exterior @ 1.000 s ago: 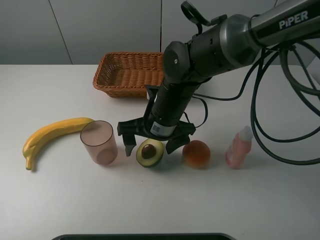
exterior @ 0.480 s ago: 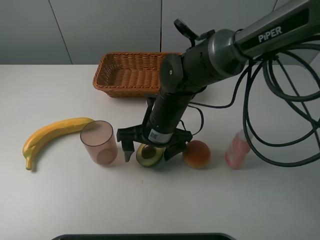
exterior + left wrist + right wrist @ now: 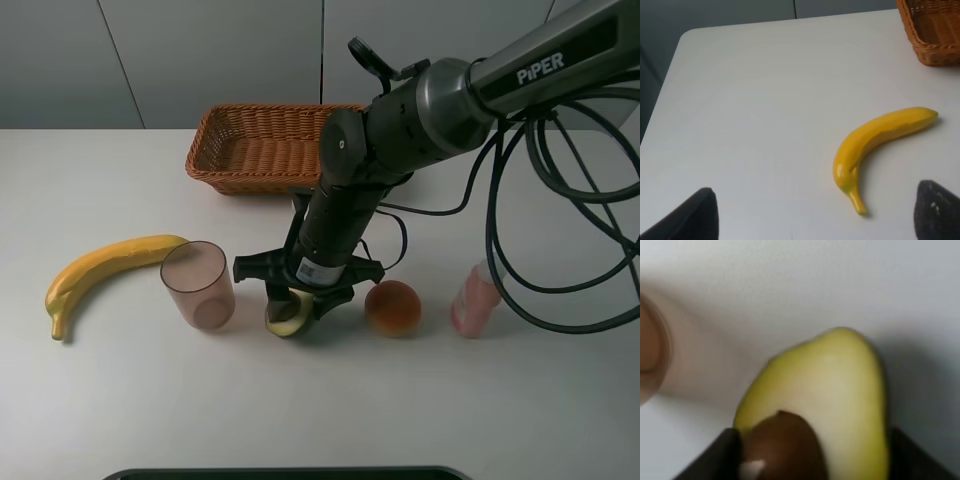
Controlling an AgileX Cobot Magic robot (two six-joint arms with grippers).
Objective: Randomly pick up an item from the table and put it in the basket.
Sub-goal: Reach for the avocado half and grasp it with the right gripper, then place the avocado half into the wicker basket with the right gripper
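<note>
The halved avocado (image 3: 284,320) lies on the white table (image 3: 120,400) between a cup and a round fruit, tilted onto its edge. My right gripper (image 3: 297,303) reaches down over it and is shut on it. In the right wrist view the avocado (image 3: 830,390) fills the frame, pale flesh and brown pit showing, with a dark finger at each side. The wicker basket (image 3: 262,150) stands at the back of the table and looks empty; one corner of the basket (image 3: 930,30) shows in the left wrist view. My left gripper (image 3: 812,220) is open and empty above the table's left part.
A yellow banana (image 3: 105,268) lies at the left and also shows in the left wrist view (image 3: 875,137). A translucent pink cup (image 3: 198,285) stands just left of the avocado. A red-orange fruit (image 3: 392,307) and a pink bottle (image 3: 475,298) are to its right.
My right gripper came down around the avocado and its fingers closed on it. The avocado has tipped from flat onto its edge.
</note>
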